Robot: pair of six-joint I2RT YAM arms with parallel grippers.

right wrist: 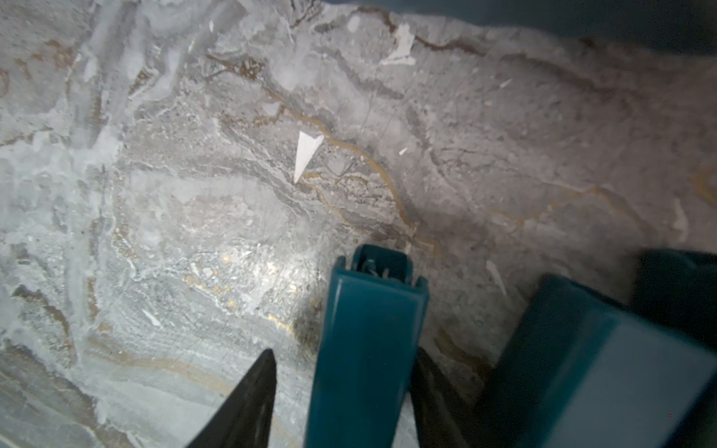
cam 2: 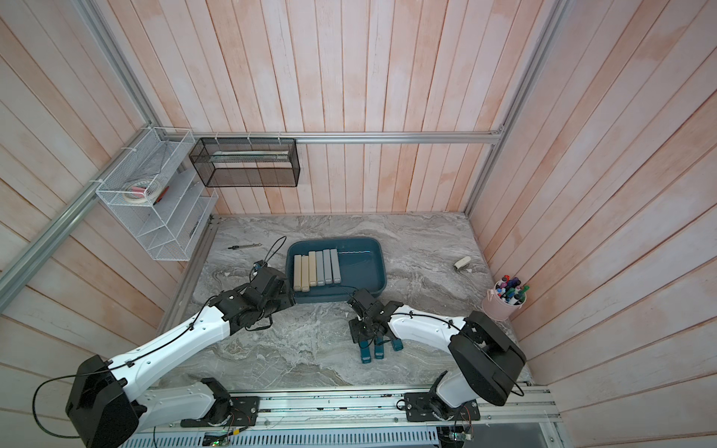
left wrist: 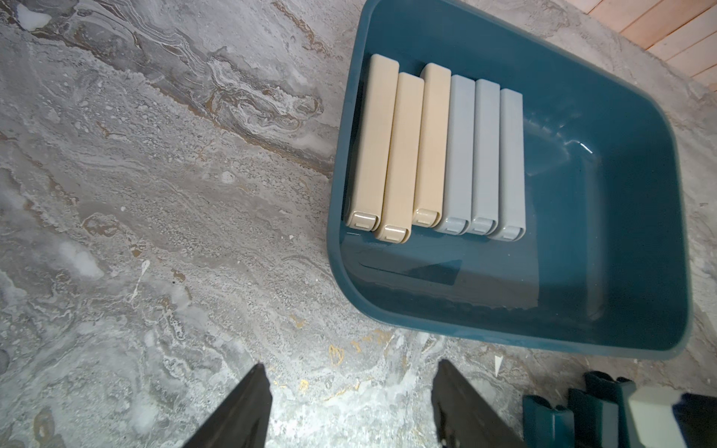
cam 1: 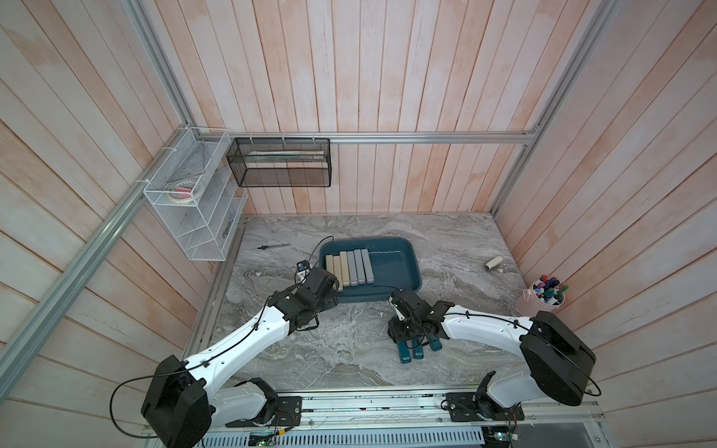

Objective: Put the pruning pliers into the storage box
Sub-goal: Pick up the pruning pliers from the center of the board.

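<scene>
A: Top views first. Where do the parts stand?

B: In both top views the box (cam 1: 392, 271) sits mid-table. Three beige bars (cam 1: 336, 271) and three grey bars (cam 1: 361, 267) lie in a row on its floor, toward one side. Three teal bars (cam 1: 418, 351) lie on the table (cam 1: 329, 349), just outside the box and partly under the right arm (cam 1: 485, 326).

A: Left wrist view?

B: The left gripper (left wrist: 349, 391) hangs over bare table beside a box corner, jaws about half open and holding nothing. We judge the collision risk small, because it stands away from the route the teal bars must take.

A: Right wrist view?

B: The right gripper (right wrist: 345, 353) straddles one teal bar (right wrist: 364, 329), jaws partly open. One finger (right wrist: 248, 395) stands clear of the bar. We cannot tell whether the other touches it, so we do not count it as gripped.

A: Hazards?

B: Uneven closure may shove the bar against its neighbour (right wrist: 582, 349), which lies just beside it. The grip appears to sit toward one end, so on lifting the bar may droop and catch the box rim. Smooth plastic may also slip.
</scene>
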